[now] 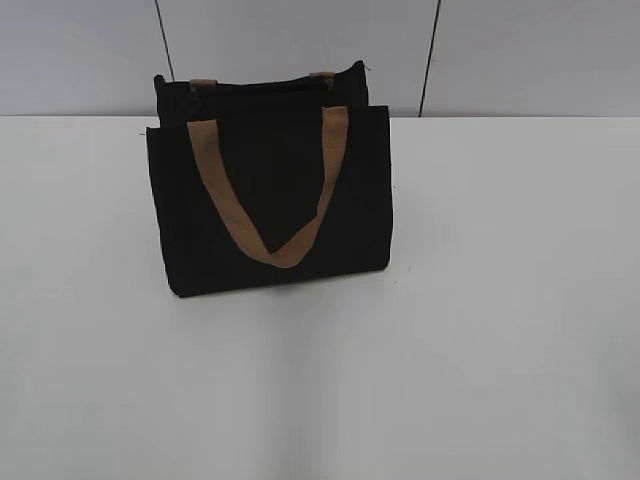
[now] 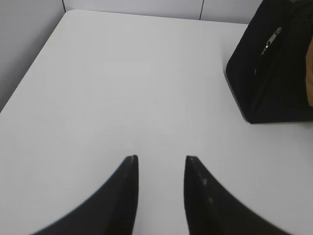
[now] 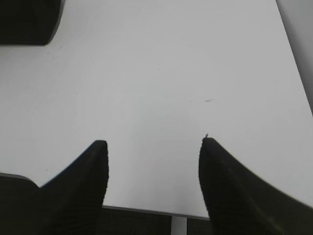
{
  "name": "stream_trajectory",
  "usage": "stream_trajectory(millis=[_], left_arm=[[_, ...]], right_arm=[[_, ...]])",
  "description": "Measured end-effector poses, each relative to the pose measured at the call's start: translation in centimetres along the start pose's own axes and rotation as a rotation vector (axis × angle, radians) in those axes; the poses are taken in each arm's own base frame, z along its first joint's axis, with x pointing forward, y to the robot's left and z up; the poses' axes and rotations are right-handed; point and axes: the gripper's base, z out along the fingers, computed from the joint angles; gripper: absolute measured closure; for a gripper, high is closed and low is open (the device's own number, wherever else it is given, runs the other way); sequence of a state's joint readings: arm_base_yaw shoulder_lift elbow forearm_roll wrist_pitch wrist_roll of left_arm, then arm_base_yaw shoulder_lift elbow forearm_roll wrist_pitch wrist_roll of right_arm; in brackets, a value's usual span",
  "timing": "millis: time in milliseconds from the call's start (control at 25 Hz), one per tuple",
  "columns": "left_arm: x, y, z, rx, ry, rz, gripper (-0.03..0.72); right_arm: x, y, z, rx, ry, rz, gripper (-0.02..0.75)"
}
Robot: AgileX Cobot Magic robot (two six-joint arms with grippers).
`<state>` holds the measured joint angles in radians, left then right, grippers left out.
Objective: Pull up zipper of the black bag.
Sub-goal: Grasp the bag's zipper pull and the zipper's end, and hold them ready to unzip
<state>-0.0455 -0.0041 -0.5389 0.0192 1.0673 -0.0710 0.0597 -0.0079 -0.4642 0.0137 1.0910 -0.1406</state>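
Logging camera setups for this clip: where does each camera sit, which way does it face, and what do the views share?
Exterior view: in front of the table, looking down at a slant at the upright black bag on the white table; no robot part shows.
Left wrist view: above the table, facing forward past the open left claw; the bag's end and silver zipper pull upper right.
Right wrist view: over the near table edge, open right claw; a bag corner upper left.
All three share the bag and table.

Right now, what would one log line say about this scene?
black bag upright on table | zipper untouched | left gripper open, empty | right gripper open, empty | both apart from bag
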Motion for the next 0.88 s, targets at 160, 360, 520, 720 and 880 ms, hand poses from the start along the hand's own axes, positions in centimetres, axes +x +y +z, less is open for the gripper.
stream_trajectory(millis=[160,360,520,720,880], left_arm=[[0.0,0.0,0.0,0.0,0.0,0.0,0.448],[0.0,0.0,0.0,0.0,0.0,0.0,0.448],[0.0,0.0,0.0,0.0,0.0,0.0,0.448],[-0.8,0.0,0.2,-0.001,-0.011,0.019,0.423],[-3.8,-0.4,1.0,0.021,-0.124,0.061,0.302]], right_arm=[[0.0,0.0,0.0,0.0,0.0,0.0,0.289],[0.0,0.0,0.0,0.0,0.0,0.0,0.289],[0.0,0.0,0.0,0.0,0.0,0.0,0.289],[0.0,0.0,0.0,0.0,0.0,0.0,0.289],[0.0,0.0,0.0,0.0,0.0,0.0,0.289]])
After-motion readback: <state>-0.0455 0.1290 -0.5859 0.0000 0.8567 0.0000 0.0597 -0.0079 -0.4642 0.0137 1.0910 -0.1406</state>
